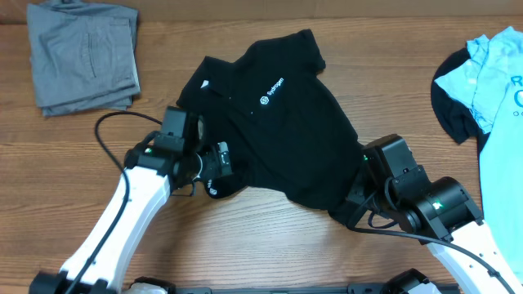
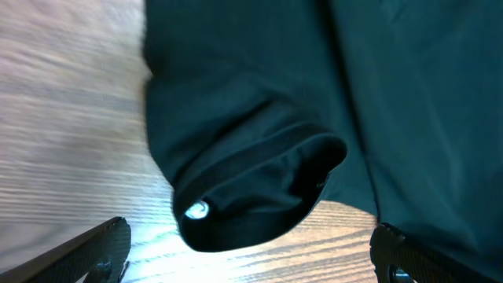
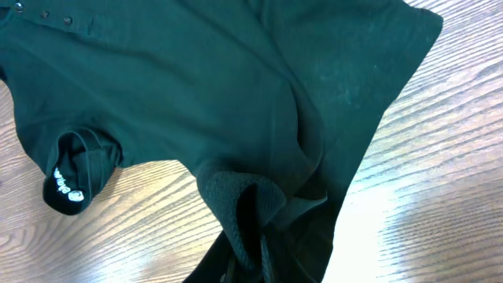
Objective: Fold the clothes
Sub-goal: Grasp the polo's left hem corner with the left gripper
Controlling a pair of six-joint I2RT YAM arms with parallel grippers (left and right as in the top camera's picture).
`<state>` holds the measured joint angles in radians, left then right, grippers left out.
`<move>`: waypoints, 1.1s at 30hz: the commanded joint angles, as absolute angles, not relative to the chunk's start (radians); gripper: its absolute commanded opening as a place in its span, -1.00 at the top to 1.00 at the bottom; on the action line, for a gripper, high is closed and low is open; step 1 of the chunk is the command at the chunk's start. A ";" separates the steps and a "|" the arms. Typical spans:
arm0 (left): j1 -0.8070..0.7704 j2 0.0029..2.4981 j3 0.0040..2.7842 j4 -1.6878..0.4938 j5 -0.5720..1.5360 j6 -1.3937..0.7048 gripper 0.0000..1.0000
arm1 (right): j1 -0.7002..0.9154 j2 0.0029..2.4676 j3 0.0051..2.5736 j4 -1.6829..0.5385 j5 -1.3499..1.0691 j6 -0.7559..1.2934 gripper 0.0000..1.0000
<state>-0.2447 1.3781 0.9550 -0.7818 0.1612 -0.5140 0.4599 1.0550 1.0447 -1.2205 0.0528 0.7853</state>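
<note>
Two claws at the black shirt: one wide, one shut

Shirt [image 1: 282,122] lies rumpled on the diagonal mid-table [image 1: 245,241], collar end toward the left, hem toward the right, chest logo [image 1: 272,90] face up.

Left claw [image 1: 215,163] sits at the shirt's near sleeve [image 1: 214,189]. Left wrist cam shows my fingers [image 2: 102,248] wide apart, w/ the cuff [image 2: 259,196] lying on the wood between them, touched by neither. Cuff opening gapes toward the cam, and a small round white mark [image 2: 196,210] sits near its edge.

Right claw [image 1: 357,196] is at the shirt's near right corner, by the hem. On the right wrist cam, cloth is gathered into a bunch [image 3: 251,228] at the bottom of view. The rest of the shirt runs away flatter, and the printed cuff is off to the left. My fingers show there, so I can tell the right claw is clamped on cloth.

Trousers [image 1: 82,57], grey and folded, lie at the far left corner, well apart from the shirt. Blue tee [image 1: 498,98] lies at the right edge, partly out of frame, over some black cloth [image 1: 453,110], also apart from the shirt.
</note>
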 commanded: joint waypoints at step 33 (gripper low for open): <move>-0.262 1.670 1.016 -0.897 0.096 -0.479 0.92 | 0.464 1.051 1.047 -1.196 0.075 0.786 0.84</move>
<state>-0.2493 1.6909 0.9623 -0.8566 0.1394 -0.4725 0.4599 1.0550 1.0451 -1.2079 0.0563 0.7853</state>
